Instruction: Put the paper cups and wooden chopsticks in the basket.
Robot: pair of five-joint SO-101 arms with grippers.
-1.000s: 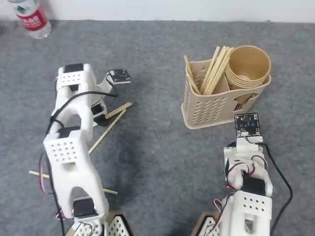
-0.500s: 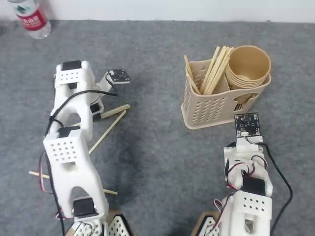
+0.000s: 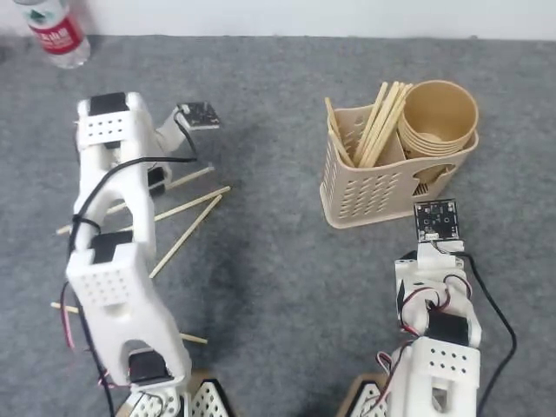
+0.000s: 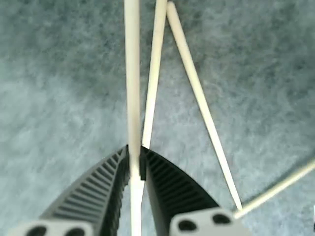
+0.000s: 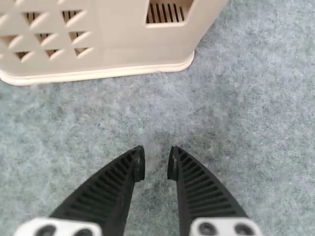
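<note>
While the left gripper [image 4: 134, 155] grips one chopstick [image 4: 131, 73] at the mat's [image 3: 278, 278] left side, loose chopsticks [image 3: 187, 207] lie just beside it; the basket [image 3: 382, 198] — well apart — holds cups [image 3: 439, 117] and upright sticks [image 3: 382, 117]; the right gripper [image 5: 155, 164] sits near its base, jaws slightly parted — empty.

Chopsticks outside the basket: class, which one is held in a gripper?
The chopstick pinched between the left gripper's jaws; the other chopsticks lie free on the grey mat.
</note>
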